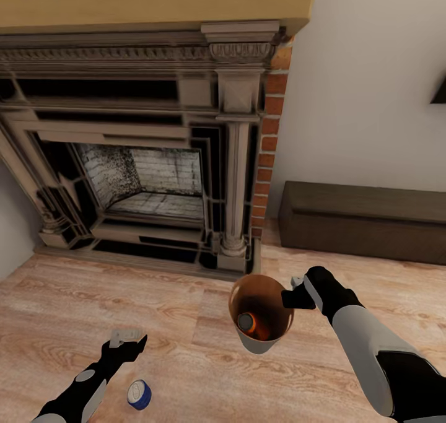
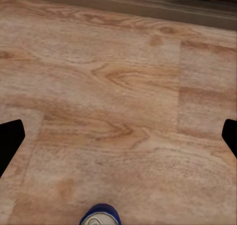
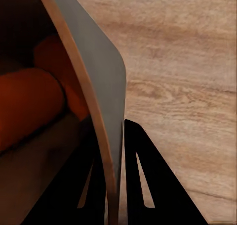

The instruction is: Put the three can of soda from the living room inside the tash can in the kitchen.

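While the right gripper pinches the rim of the tash can, held off the floor, two orange cans lie inside. One blue can stands at 7 o'clock, near the spread, empty left gripper.

Even, bright, diffuse light; soft render blur; faint shadows; no glare.

Left gripper at 7 o'clock of head view, low, fingers spread wide, nothing between them. Right gripper at 4 o'clock, arm bent, fingers pinched onto bucket rim.
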You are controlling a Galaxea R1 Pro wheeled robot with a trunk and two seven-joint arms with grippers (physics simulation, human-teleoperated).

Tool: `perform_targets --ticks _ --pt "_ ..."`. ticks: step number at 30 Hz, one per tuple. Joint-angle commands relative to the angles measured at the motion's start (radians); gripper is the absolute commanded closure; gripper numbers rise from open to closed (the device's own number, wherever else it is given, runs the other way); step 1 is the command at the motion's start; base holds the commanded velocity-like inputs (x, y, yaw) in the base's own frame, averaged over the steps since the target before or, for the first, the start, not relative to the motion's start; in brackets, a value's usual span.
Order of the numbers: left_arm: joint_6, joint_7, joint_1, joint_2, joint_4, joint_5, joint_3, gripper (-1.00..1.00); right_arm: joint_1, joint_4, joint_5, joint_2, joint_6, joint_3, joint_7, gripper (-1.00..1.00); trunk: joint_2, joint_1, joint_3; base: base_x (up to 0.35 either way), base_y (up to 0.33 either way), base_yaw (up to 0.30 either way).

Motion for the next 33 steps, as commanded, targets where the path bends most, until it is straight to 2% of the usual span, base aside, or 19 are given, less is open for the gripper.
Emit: perform_targets --ticks 1,5,8,11,17,22,28,33 --pt "-0.001 0.0 0.0 0.0 0.0 -0.001 0.0 -1.0 -0.002 -0.002 -0.022 0.0 0.028 -0.002 0.006 1.0 -0.007 0.004 -0.003 0.0 0.0 0.0" --pt "-0.013 0.001 0.0 0.0 0.0 0.0 0.0 -1.0 -0.006 -0.002 -0.021 -0.006 0.071 -0.001 0.004 1.0 -0.035 0.019 -0.016 0.0 0.0 0.0" --pt "-0.047 0.001 0.0 0.0 0.001 0.0 0.0 -1.0 -0.011 -0.01 -0.02 -0.01 0.095 -0.001 0.002 1.0 -0.056 0.031 -0.027 0.0 0.0 0.0" --pt "-0.06 0.001 0.0 0.002 0.001 0.003 0.001 -1.0 -0.02 -0.053 -0.019 -0.011 0.112 -0.002 -0.001 1.0 -0.077 0.042 -0.04 0.0 0.0 0.0" --pt "-0.056 0.0 0.001 0.008 0.01 0.008 0.004 -1.0 -0.038 -0.115 -0.02 -0.004 0.112 -0.006 -0.028 1.0 -0.119 0.065 -0.067 0.0 0.0 0.0" --pt "-0.053 -0.001 -0.001 0.01 0.078 0.007 0.005 -1.0 -0.075 -0.116 -0.021 -0.004 0.112 -0.007 -0.06 1.0 -0.154 0.084 -0.09 0.0 0.0 0.0" --pt "-0.058 -0.002 -0.001 0.01 0.098 0.003 0.005 -1.0 -0.11 -0.109 -0.021 -0.002 0.112 -0.009 -0.066 1.0 -0.196 0.107 -0.118 0.0 0.0 0.0" --pt "-0.064 -0.002 -0.002 0.01 0.103 0.001 0.004 -1.0 -0.12 -0.105 -0.022 0.002 0.112 -0.036 -0.067 1.0 -0.231 0.127 -0.141 0.0 0.0 0.0"
